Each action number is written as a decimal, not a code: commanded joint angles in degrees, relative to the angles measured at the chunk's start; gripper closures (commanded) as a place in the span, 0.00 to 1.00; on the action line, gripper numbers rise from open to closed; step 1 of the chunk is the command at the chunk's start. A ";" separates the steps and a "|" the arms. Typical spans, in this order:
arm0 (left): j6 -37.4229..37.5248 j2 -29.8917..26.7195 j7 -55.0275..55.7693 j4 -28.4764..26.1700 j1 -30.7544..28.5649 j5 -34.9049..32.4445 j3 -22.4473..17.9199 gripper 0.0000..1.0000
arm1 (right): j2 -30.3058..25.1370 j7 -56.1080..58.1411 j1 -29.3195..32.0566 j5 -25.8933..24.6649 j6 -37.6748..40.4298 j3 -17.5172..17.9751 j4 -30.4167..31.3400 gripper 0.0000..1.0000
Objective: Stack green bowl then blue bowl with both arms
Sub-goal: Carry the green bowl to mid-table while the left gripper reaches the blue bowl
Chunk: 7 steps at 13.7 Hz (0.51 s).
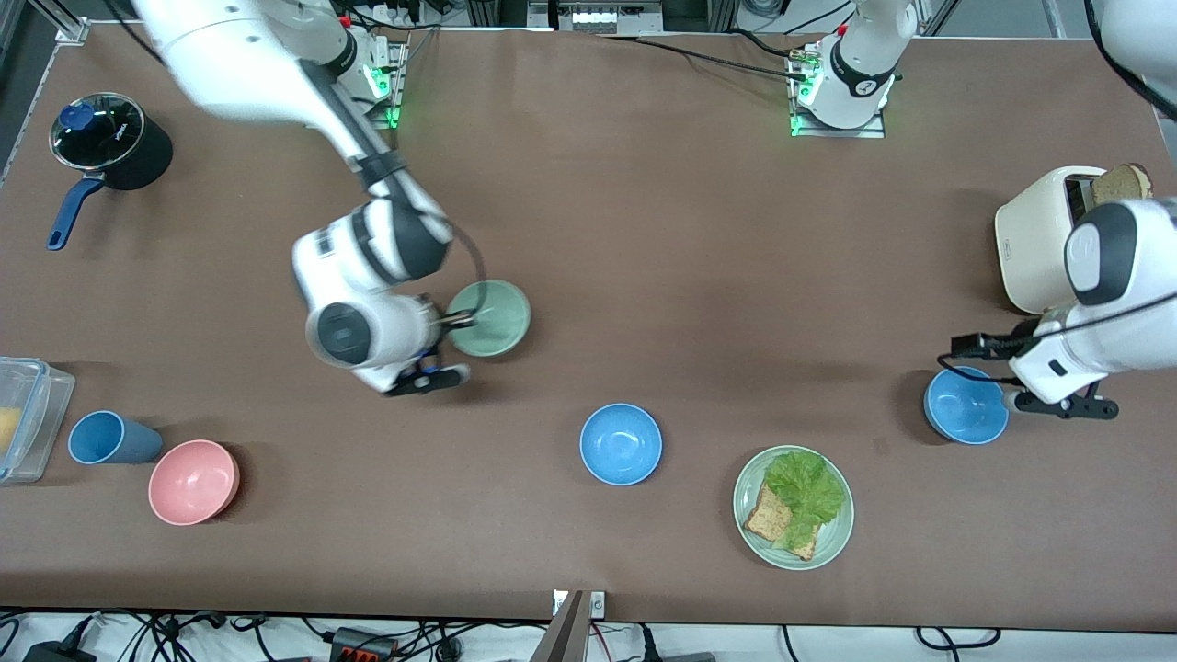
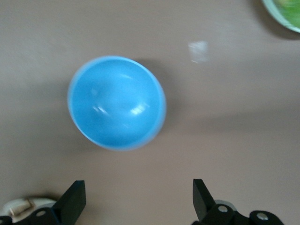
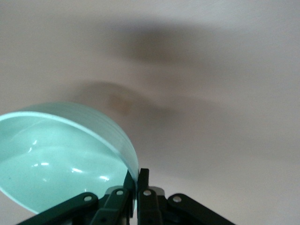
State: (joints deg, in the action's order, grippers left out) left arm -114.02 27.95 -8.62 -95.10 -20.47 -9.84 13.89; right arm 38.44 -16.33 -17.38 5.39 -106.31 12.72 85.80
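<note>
Green bowl (image 1: pixel 490 318) hangs above the tabletop, its rim pinched by our right tool (image 3: pixel 137 180); we judge setting it down near mid-table comes next, with a blue bowl (image 1: pixel 964 405) under our left tool (image 2: pixel 138 199), jaws apart.

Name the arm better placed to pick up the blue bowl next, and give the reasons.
Left. The left gripper hangs open over the blue bowl at its end of the table. The right gripper is shut on the green bowl rim.
</note>
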 commanded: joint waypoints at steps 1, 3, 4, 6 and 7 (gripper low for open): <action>-4.44 6.91 -6.48 4.56 -2.20 -1.93 0.44 0.00 | 1.46 -2.74 -5.36 2.34 -0.12 -0.24 -0.99 1.00; -4.55 11.84 -8.16 9.74 -2.81 -2.11 0.35 0.00 | 2.60 -9.22 -7.83 2.78 -2.05 -0.24 -0.90 1.00; -4.63 12.99 -9.04 10.81 -3.08 -2.20 0.44 0.00 | 3.57 -11.16 -9.23 2.96 -3.45 -0.24 -0.99 1.00; -6.38 14.23 -11.67 10.82 -3.61 -2.11 0.18 0.00 | 5.32 -15.82 -11.61 2.96 -8.54 -0.24 -0.99 1.00; -8.39 14.93 -13.51 10.90 -4.30 -2.11 -0.08 0.00 | 6.03 -17.06 -12.58 3.05 -11.00 -0.24 -0.90 1.00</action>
State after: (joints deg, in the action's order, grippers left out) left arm -120.74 40.89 -18.70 -86.58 -23.77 -10.58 13.67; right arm 42.71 -30.23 -28.33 7.59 -114.01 12.72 85.82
